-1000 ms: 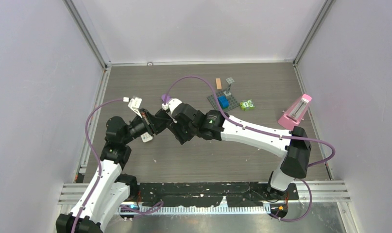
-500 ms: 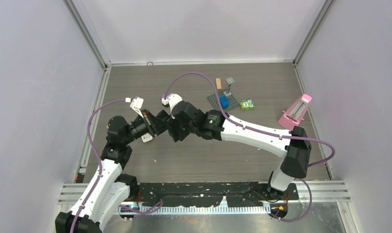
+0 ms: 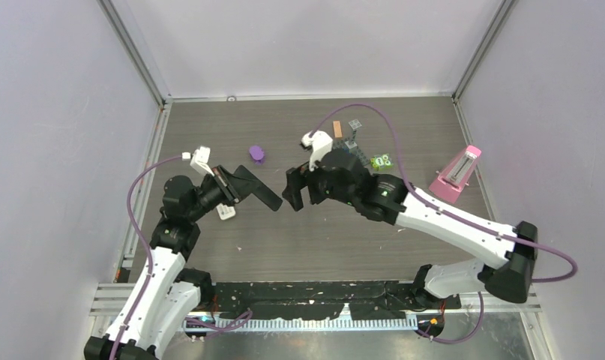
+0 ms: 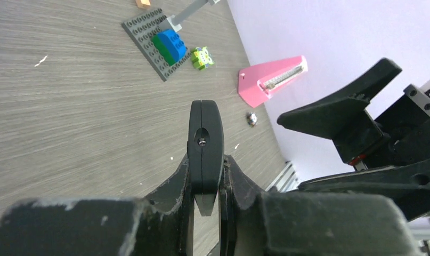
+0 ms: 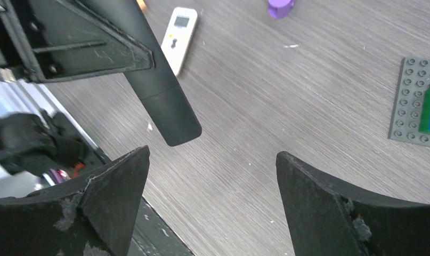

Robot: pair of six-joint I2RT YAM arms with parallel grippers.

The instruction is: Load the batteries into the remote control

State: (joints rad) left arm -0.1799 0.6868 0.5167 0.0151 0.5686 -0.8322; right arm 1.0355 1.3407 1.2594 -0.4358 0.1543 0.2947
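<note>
With my left gripper (image 3: pixel 239 186) clenched on the black remote (image 3: pixel 265 196) mid-frame and my right gripper (image 5: pixel 212 165) gaping empty beside it, I'd pinch the likely battery (image 4: pixel 251 118), lying by the pink metronome (image 4: pixel 271 80) at right, across its middle, as it looks light, slick and prone to rolling.
</note>
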